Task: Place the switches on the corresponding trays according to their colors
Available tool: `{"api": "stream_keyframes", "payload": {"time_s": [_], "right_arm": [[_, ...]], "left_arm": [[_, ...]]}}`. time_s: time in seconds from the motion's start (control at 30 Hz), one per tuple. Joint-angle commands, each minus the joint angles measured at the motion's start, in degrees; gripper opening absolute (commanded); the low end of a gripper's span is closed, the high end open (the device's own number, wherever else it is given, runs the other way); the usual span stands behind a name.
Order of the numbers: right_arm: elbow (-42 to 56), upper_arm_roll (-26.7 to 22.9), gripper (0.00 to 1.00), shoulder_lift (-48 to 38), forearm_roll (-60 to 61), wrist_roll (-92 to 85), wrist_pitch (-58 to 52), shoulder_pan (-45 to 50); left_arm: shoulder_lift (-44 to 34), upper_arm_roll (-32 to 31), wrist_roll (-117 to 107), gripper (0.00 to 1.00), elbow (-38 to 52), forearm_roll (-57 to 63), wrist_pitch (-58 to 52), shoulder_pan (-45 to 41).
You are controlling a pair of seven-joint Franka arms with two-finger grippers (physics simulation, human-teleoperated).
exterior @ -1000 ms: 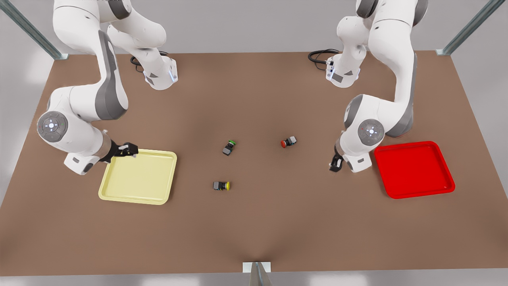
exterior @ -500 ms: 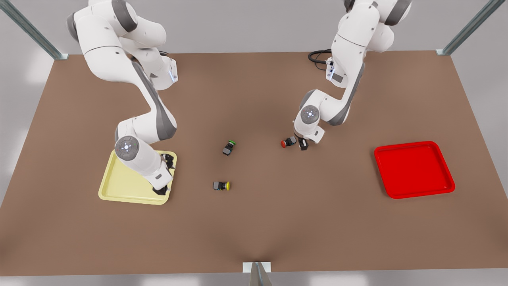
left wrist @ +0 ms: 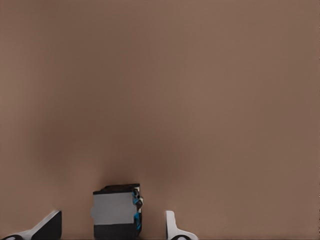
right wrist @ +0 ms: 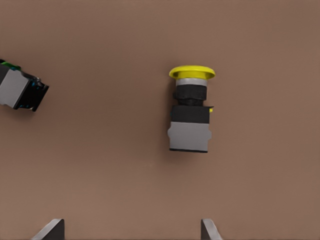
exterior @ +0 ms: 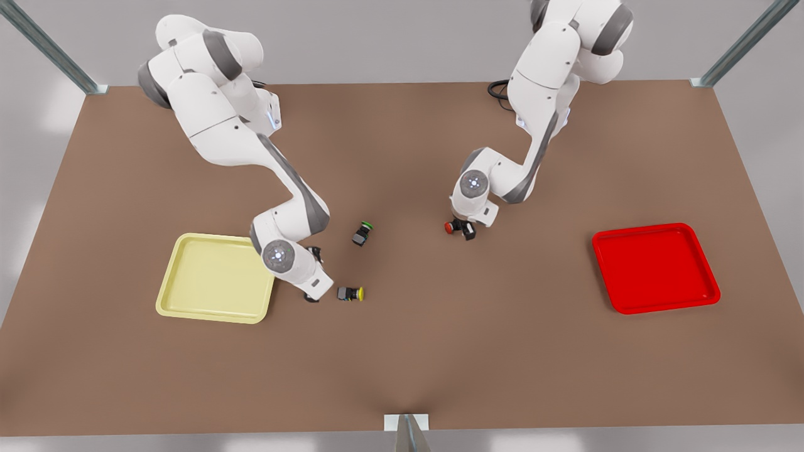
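While both switches lie on the bench (exterior: 402, 364), step: reaching to grasp.
Left gripper (exterior: 466, 231): fingers (left wrist: 47, 227) open, straddling red-capped switch (left wrist: 116, 215), not yet gripping.
Right gripper (right wrist: 130, 229): fingers spread wide, empty, just short of yellow-capped switch (right wrist: 190, 120).
Trays: red tray (exterior: 656, 267), yellow tray (exterior: 213, 279), both unfilled.
Next: left should close; right should advance, then close.

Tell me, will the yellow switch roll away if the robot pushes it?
Probably not far: the yellow switch lies on its side, and its blocky body looks flat-sided, so it should slide or spin rather than roll. Its round cap may make it swing. The open right gripper hovers just short of it; the left gripper straddles the red switch.
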Motion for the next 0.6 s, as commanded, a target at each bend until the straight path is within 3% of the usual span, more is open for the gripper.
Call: {"api": "stream_keyframes", "payload": {"time_s": [0.0, 0.03, 0.1, 0.17, 0.57], "right_arm": [[0.3, -0.1, 1.00, 0.4, -0.3, 0.0, 0.3, 0.1], [0.2, -0.3, 1.00, 1.1, -0.6, -0.1, 1.9, 0.2], [0.5, -0.4, 1.00, 2.4, -0.1, 0.0, 5.0, 2.1], [1.2, -0.6, 1.00, 2.6, -0.7, -0.2, 7.0, 2.3], [1.4, -2.4, 1.00, 5.9, -2.1, -0.3, 13.3, 4.9]], "left_arm": [[0.0, 0.0, 0.0, 1.00, 0.1, 0.0, -0.1, 0.0], [0.0, 0.0, 0.0, 1.00, 0.2, 0.0, -0.1, 0.0], [0.0, 0.0, 0.1, 0.68, 0.1, 0.0, -0.1, -0.1], [0.1, 0.0, 0.1, 0.63, 0.2, 0.0, 0.0, -0.2], [0.8, 0.0, 0.2, 0.58, 0.5, 0.1, 0.1, -0.2]]}}
